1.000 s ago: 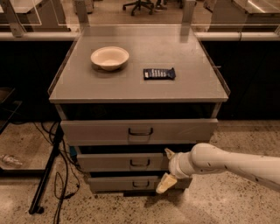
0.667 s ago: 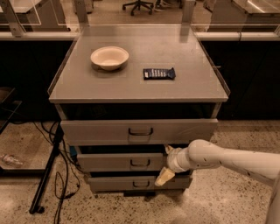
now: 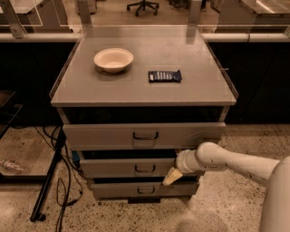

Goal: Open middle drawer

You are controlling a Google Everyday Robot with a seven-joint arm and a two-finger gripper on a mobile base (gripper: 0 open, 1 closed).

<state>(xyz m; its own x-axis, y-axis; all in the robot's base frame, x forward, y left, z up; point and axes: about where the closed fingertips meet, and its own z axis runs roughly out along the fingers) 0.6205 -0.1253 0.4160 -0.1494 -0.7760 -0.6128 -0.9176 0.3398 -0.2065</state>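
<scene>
Middle drawer [image 3: 122, 168]: grey, second of three, just left of the gripper. It has one small dark pull [image 3: 145, 169] in the middle. A dark gap shows above its front.
Gripper [image 3: 171, 176]: cream tip, low on the right part of the middle drawer's front, right of the pull. It is apart.
Arm [image 3: 226, 161]: white, comes in from the right.
Lowest drawer [image 3: 118, 190]: just below the gripper, one pull.
Top drawer [image 3: 104, 135]: above the gripper, one pull, sticks out most.
Cables [image 3: 63, 181]: on the floor, far left of the gripper.
Cabinet top [image 3: 145, 93]: flat and grey, above and behind the gripper.
Packet [image 3: 164, 76]: one, dark, straight behind the gripper. Its writing cannot be read.
Bowl [image 3: 113, 59]: one, cream, behind and to the left.
Chair [image 3: 143, 5]: one, farthest back.
</scene>
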